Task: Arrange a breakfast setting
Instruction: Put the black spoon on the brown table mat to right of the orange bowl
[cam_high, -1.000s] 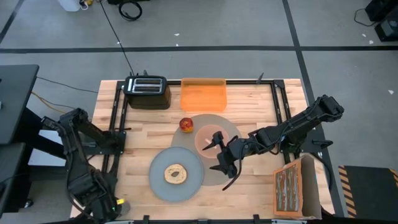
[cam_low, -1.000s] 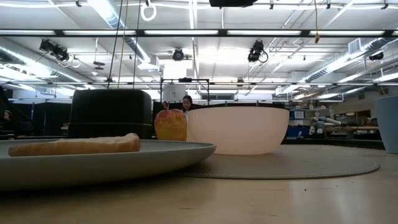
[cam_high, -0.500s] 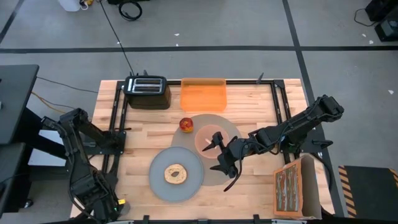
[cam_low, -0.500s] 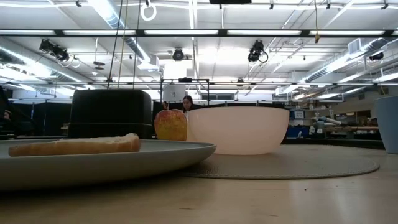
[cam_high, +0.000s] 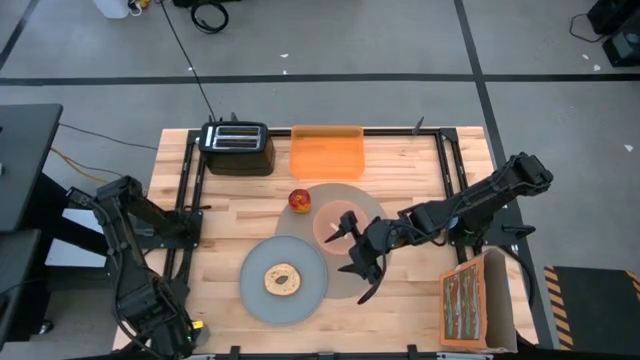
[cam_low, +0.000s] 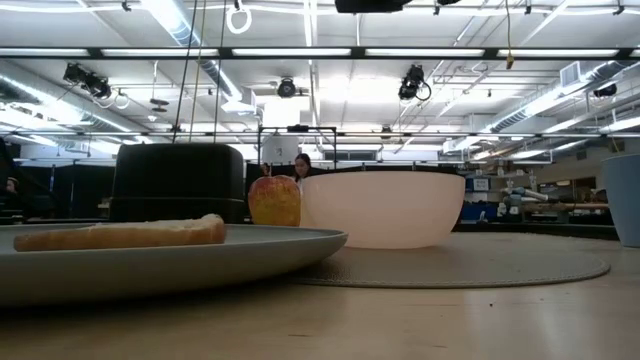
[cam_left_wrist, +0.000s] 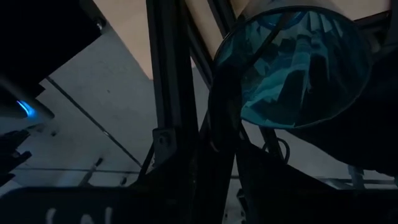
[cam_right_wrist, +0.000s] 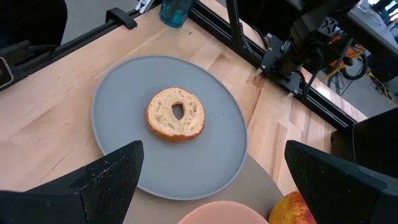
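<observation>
almost nothing has shifted since the earlier frame: the right gripper (cam_high: 352, 255) has stayed still over the mat, while every item lies as it did. its jaws stand wide apart and empty, the two dark fingers (cam_right_wrist: 106, 180) splayed to either side of the wrist view, above the near edge of the pink bowl (cam_high: 334, 225) and beside the plate (cam_high: 285, 279). the bagel (cam_right_wrist: 176, 114), browned, matte and ring-shaped, lies flat in the middle of that smooth grey disc, which overlaps the rim of the larger, coarser round placemat (cam_high: 368, 206). the bowl, translucent and thin-walled, sits on the mat; the glossy red apple (cam_high: 299, 200) rests just beside it at the mat's edge. the small blue cup (cam_right_wrist: 173, 11) stands near the table's front left corner, close to the folded left gripper (cam_high: 160, 325), whose finger state cannot be told; in the left wrist view the cup (cam_left_wrist: 292, 65) fills the frame. no spoon is visible. likely risk: a descent from here could clip the light bowl's rim and tip or slide it into the apple, which would roll; the plate's overlap on the mat may let it rock if pressed. beyond stand a black toaster (cam_high: 237, 145) and an orange tray (cam_high: 326, 152).
</observation>
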